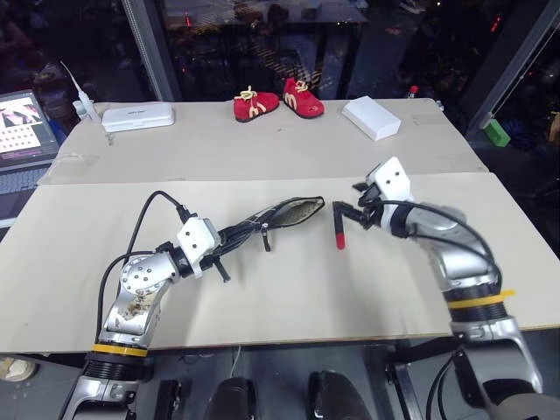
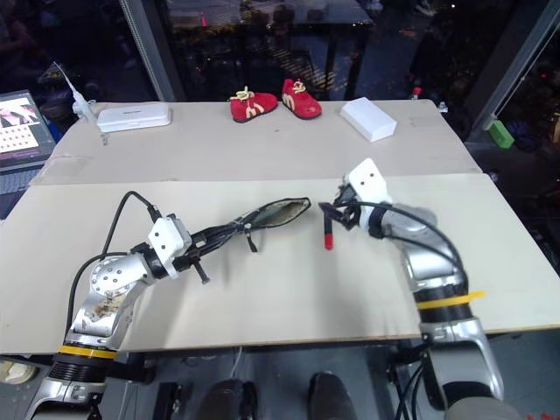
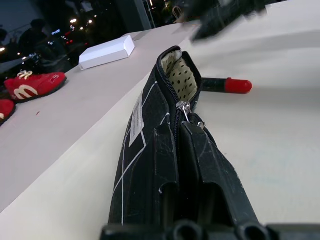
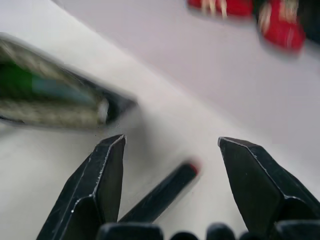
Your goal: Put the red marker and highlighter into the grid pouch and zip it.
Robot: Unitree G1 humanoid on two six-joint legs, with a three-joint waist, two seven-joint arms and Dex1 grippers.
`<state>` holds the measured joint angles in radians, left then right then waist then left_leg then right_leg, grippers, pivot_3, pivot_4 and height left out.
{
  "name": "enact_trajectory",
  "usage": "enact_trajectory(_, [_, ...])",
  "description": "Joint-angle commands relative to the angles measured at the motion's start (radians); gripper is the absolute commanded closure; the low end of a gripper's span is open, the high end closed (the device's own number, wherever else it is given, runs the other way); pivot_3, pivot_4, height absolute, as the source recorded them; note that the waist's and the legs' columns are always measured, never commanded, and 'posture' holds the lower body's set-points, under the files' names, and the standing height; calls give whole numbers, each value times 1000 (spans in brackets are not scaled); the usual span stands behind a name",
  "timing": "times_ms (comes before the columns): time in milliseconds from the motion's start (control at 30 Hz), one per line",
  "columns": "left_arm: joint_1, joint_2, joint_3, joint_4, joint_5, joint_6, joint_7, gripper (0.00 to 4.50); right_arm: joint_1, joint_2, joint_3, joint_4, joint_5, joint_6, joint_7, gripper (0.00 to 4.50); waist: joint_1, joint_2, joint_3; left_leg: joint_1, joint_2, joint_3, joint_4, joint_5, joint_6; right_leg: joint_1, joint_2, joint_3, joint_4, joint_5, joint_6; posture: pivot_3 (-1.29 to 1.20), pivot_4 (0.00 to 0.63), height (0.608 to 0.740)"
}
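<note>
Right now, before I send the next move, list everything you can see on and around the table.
grid pouch: one, black with white lines, table centre, mouth open, held up by the left gripper
highlighter: one, green, inside the pouch
red marker: one, black and red, on the table beside the pouch mouth
toy shoes: two, red, far edge
white box: one, far right
white case: one, far left
laptop: one, off the table's left
left gripper: shut on the pouch
right gripper: open, over the marker
</note>
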<state>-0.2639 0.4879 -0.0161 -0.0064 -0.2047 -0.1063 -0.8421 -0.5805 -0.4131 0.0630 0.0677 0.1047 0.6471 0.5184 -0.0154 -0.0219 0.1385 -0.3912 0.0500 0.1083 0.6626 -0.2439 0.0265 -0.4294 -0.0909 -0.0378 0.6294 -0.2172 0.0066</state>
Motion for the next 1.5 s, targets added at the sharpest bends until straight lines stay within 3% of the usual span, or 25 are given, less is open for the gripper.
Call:
enact_trajectory(33, [-10,0,13,-33,-18,-6,9,4500,-19,39,-53,-66,-17,145,-130,1191,1,0,0,0,0,0,0,0,0,0,0,0,0,0,0,0,150,740])
enact_trajectory(300, [-14,-7,11,-28,-16,-10,15,4500,2,103,-70,-46,-29,247,-249,1191,1,0,0,-1,0,0,0,0,0,0,0,-1,-1,0,0,0,150,740])
enact_trajectory(733, [-1,-12,15,-24,-14,-20,22,4500,24,157,-45,-16,-30,249,-277,1191,0,0,0,1,0,-2,0,0,1,3,0,-1,-2,0,1,0,150,740])
enact_trajectory(833, [1,-13,15,-23,-14,-21,23,4500,32,154,-40,-19,-35,244,-282,1824,0,0,0,1,0,-2,0,-1,1,3,0,-1,-2,0,1,0,150,740])
enact_trajectory(1033, [3,-11,15,-15,-12,-31,20,4500,50,144,-46,-28,-32,214,-286,3892,1,0,0,1,0,-2,0,-1,1,4,0,-1,-3,0,1,0,150,740])
enact_trajectory(1233, [-5,-8,14,-2,-14,-40,13,4500,24,122,-58,-27,-32,140,-274,3923,1,0,0,1,-1,-2,0,-1,1,3,0,-2,-3,-1,1,0,150,740])
enact_trajectory(1367, [-10,-6,13,5,-14,-43,6,4500,-4,15,-14,-90,-23,-87,-99,3923,1,0,0,0,-1,-2,0,-1,1,2,0,-2,-3,-1,1,0,150,740])
enact_trajectory(1500, [-15,-5,13,10,-15,-43,1,4500,-13,-146,39,-125,-80,-448,81,3923,-2,0,0,0,-1,-3,-1,-1,2,2,0,-1,-4,-1,2,0,150,740])
